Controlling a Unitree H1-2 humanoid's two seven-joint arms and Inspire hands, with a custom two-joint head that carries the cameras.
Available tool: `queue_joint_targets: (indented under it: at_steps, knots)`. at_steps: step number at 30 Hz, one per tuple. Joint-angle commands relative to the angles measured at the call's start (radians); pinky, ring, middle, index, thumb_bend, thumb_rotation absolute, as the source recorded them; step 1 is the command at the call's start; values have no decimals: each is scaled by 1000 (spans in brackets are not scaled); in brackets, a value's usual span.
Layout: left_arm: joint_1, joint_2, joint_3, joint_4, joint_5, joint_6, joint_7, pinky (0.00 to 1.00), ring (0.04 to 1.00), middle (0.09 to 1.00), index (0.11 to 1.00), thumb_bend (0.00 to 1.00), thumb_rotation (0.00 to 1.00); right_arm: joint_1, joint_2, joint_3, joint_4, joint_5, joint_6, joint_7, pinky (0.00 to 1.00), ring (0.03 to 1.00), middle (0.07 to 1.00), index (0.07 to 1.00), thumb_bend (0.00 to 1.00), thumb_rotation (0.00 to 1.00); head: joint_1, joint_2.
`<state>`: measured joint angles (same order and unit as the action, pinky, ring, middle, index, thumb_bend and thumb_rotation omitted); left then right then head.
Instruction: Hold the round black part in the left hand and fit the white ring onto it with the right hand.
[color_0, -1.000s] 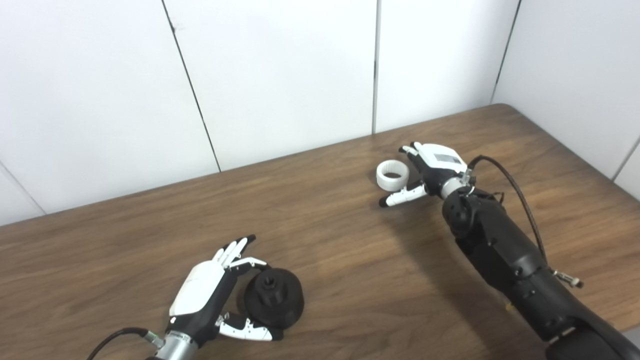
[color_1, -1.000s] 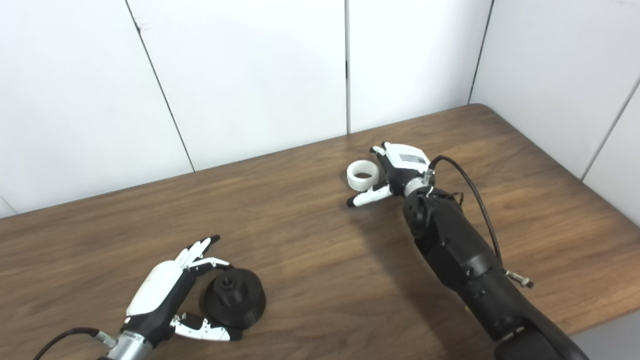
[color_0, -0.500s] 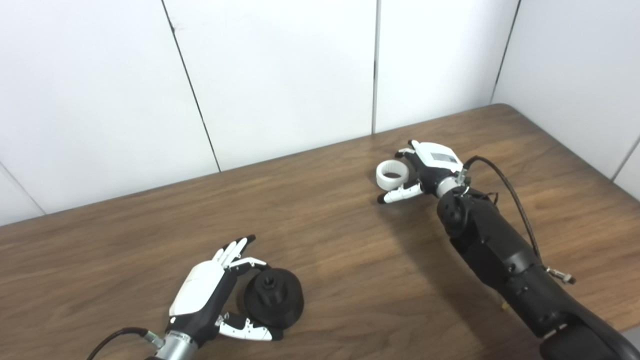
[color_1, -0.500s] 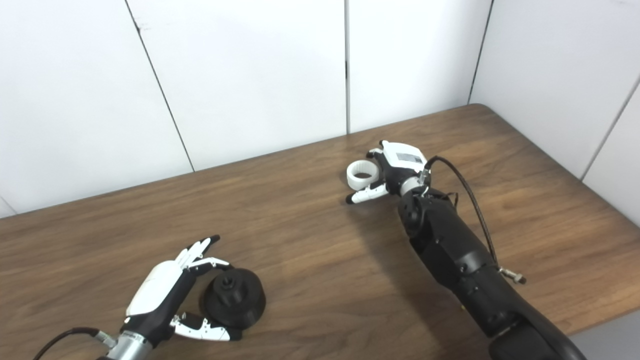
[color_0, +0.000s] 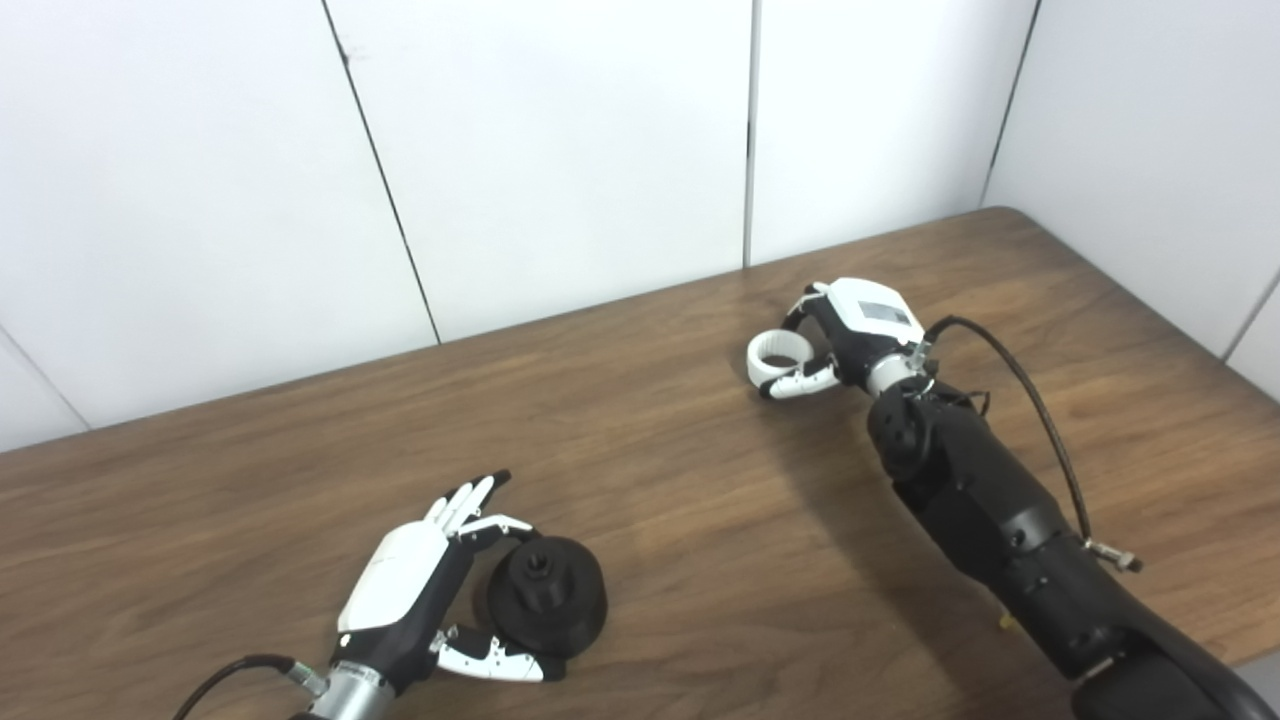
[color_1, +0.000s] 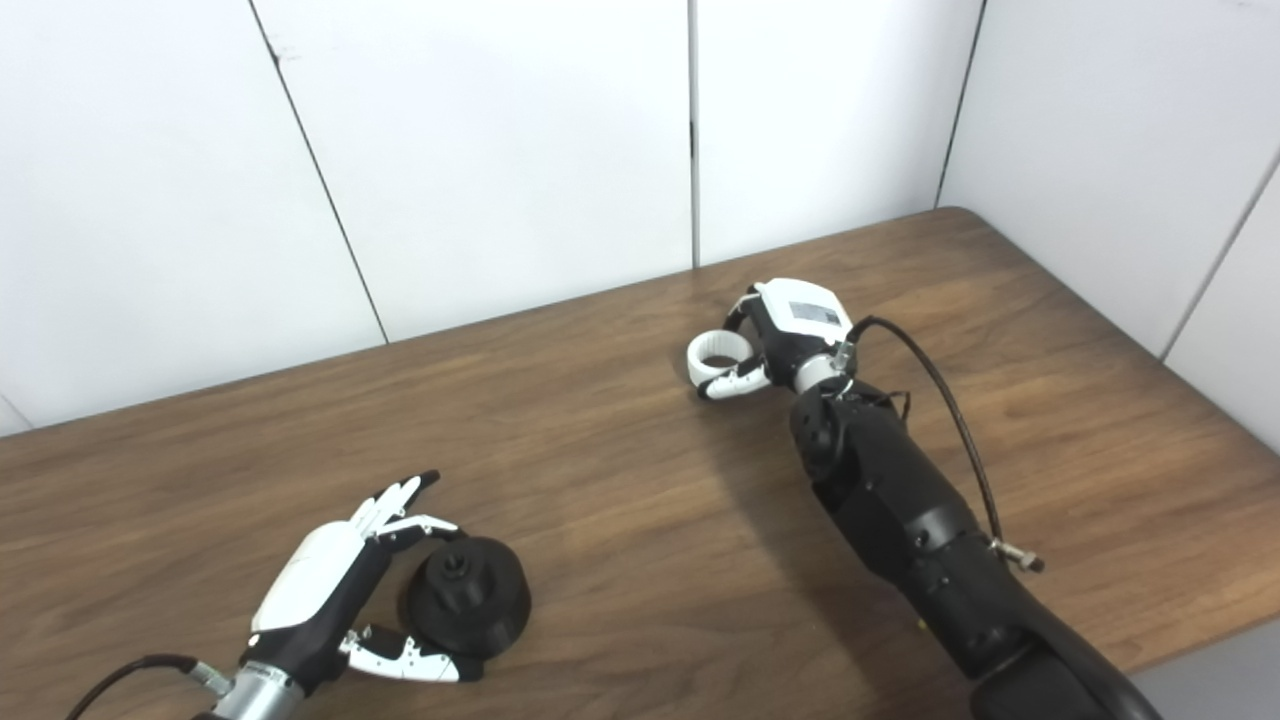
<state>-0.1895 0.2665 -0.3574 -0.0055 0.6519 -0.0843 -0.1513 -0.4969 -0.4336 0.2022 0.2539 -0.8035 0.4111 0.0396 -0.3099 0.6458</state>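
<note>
- Left eye view: fingers of the right hand (color_0: 838, 335) are seen curled round the white ring (color_0: 776, 352), which sits far across the table (color_0: 650, 440) from the round black part (color_0: 546, 596); thumb below, the others over the top, so the ring appears gripped, though whether it is lifted off the table cannot be told.
- Left eye view: the left hand (color_0: 410, 590) lies just beside the black part, thumb under its near edge, index finger at its far edge, the other three spread and apart from it; the part is between thumb and index finger.
- Right eye view: the ring (color_1: 714, 353) is shown well apart from the black part (color_1: 466, 597), and the left hand (color_1: 325, 590) is again seen with thumb and index finger around that part.
- Step in hand is judged to be the pick-up of the ring. Next, the black part must be kept in the left hand, its central boss facing up, and the ring carried over to it and lowered squarely.
</note>
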Motion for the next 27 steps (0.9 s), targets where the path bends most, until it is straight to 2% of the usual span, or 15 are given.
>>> queue_joint_targets:
  at_steps: [1, 8, 9, 12, 18, 21, 27]
  knots:
    - [0, 25, 11, -7, 29, 25, -6, 1000, 1000, 1000, 621, 936, 245, -31, -14, -10, -18, -1, -32, -48, 858, 883, 901, 646, 707, 348, -1, 2]
    - [3, 23, 10, -14, 31, 34, -13, 1000, 1000, 1000, 625, 927, 249, -19, -12, -21, -5, 28, -75, -109, 878, 867, 872, 595, 662, 278, -2, 5]
    - [4, 23, 10, -15, 30, 34, -13, 1000, 1000, 1000, 625, 927, 248, -18, -12, -21, -6, 30, -76, -112, 889, 866, 870, 535, 573, 206, -2, 8]
    - [5, 24, 10, -19, 31, 35, -13, 1000, 1000, 1000, 623, 928, 246, -15, -14, -19, -3, 38, -88, -130, 899, 859, 863, 496, 514, 159, -3, 9]
    - [1, 25, 9, -15, 33, 36, -11, 1000, 1000, 1000, 623, 927, 256, -11, -14, -20, -2, 45, -99, -144, 902, 856, 858, 492, 511, 154, 0, 11]
    - [0, 25, 10, -15, 31, 36, -11, 1000, 1000, 1000, 623, 929, 267, -3, -16, -24, -33, 47, -102, -150, 889, 851, 855, 492, 512, 155, 0, 14]
    - [-4, 24, 8, -9, 34, 37, -11, 1000, 1000, 1000, 623, 932, 256, -1, -42, -24, -190, 10, -75, -103, 887, 856, 864, 492, 513, 156, 1, 14]
